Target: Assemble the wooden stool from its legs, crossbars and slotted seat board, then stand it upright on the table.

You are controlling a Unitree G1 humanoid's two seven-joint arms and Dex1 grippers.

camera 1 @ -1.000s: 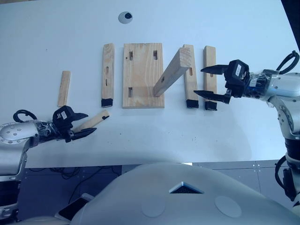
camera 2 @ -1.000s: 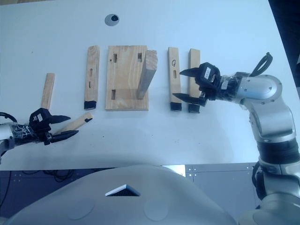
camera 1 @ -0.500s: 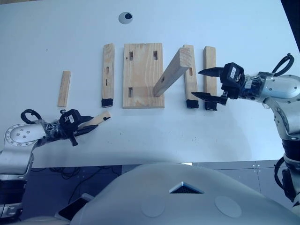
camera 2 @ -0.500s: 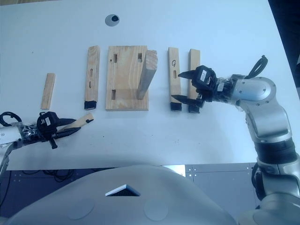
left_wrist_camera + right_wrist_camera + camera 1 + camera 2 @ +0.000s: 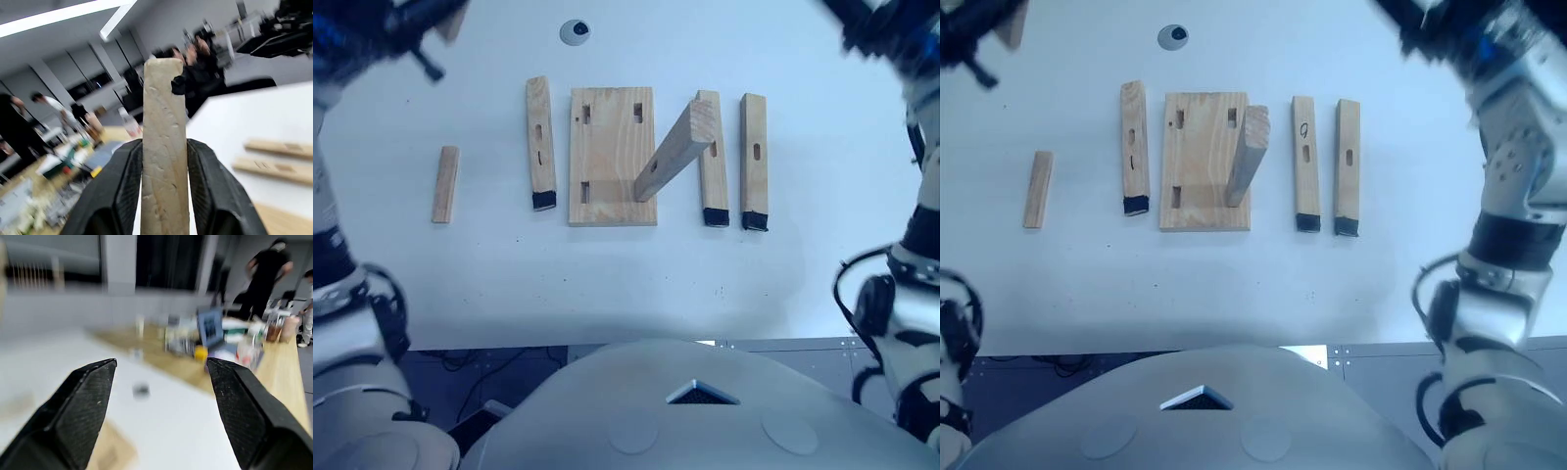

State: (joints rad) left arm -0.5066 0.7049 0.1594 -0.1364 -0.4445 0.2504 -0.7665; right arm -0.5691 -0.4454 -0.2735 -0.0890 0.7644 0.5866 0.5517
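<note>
The white counter [image 5: 607, 284] carries the stool's parts in a row across its middle. The slotted seat board [image 5: 607, 147] lies flat at the centre, with two slots showing toward its far edge and one toward its near left corner. One leg [image 5: 674, 152] stands on end on the board's near right part and rises toward the camera.

Three more legs lie flat, each pointing from the far edge toward the near edge with a black tip at the near end. One leg [image 5: 540, 147] lies just left of the board. The other two legs [image 5: 710, 166] and [image 5: 754, 157] lie side by side to its right.

The left gripper [image 5: 164, 142] is raised over the counter's far left corner, its fingers pinching a short crossbar [image 5: 164, 186] that stands up between them. The right gripper [image 5: 161, 364] is raised over the far right corner, its fingers spread wide with nothing between them.

A second crossbar [image 5: 445, 184] lies flat toward the counter's left edge, apart from the legs. A small round grey disc [image 5: 574, 31] sits near the far edge.
</note>
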